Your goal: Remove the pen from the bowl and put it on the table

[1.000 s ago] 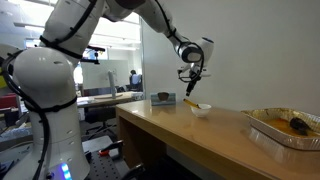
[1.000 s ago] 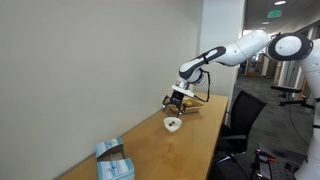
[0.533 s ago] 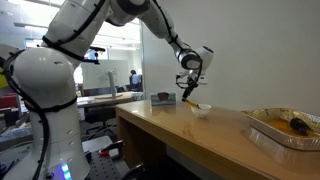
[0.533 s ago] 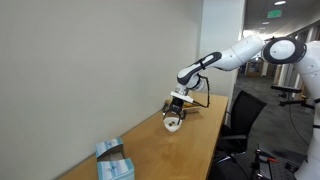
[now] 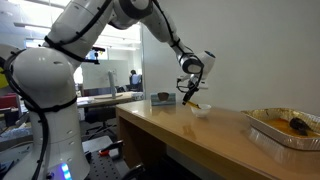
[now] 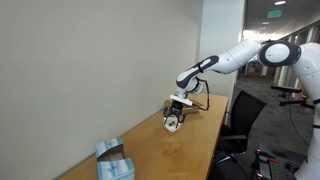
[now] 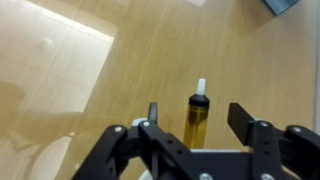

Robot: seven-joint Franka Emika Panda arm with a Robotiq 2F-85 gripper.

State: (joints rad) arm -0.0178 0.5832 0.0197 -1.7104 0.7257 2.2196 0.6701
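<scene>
On the wooden table [image 6: 150, 148], a blue-and-white packet [image 6: 113, 161] lies at the left, its print too small to read. Further right, the gripper [image 6: 175, 116] hangs just over the small white bowl [image 6: 172, 126]. In the wrist view its fingers [image 7: 155, 116] stand apart with the yellow pen [image 7: 198, 118] between them, touching neither. The pen rests in the bowl.

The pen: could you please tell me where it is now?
In the wrist view the pen shows between the open gripper's fingers, touching neither, table behind it. In an exterior view the gripper is above the bowl.
</scene>
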